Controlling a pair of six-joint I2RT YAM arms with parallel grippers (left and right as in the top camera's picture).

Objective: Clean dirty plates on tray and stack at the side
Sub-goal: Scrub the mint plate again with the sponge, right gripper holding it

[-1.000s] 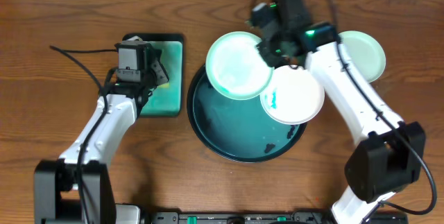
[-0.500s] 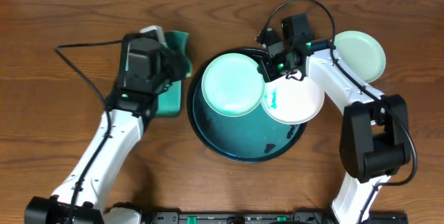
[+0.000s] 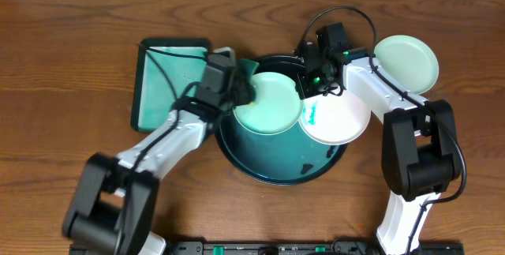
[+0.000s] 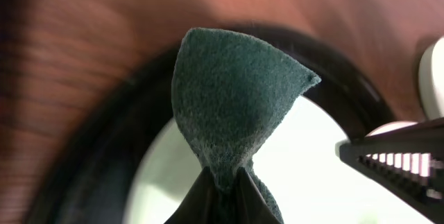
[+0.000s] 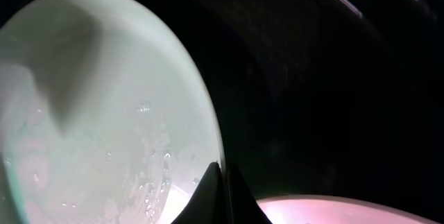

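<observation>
My left gripper [image 4: 223, 189] clamps the sponge [image 4: 236, 99] above 1 mint plate [image 3: 272, 106], which my right gripper [image 5: 220, 182] pinches by its rim over the tray [image 3: 268, 174]. Good wiping, I judge, needs flat pad contact and steady rim support. The smeared white plate [image 3: 341, 117] lies alongside.

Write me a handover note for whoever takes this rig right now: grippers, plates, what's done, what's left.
Left gripper: shut on the green sponge, over the mint plate in the round tray.
Right gripper: shut on that plate's rim.
White plate: at the tray's right side, blue smear on it, not cleaned.
Second mint plate: on the table at the right, looks clean.
Left to do: wipe both tray plates, then stack them on it.
</observation>
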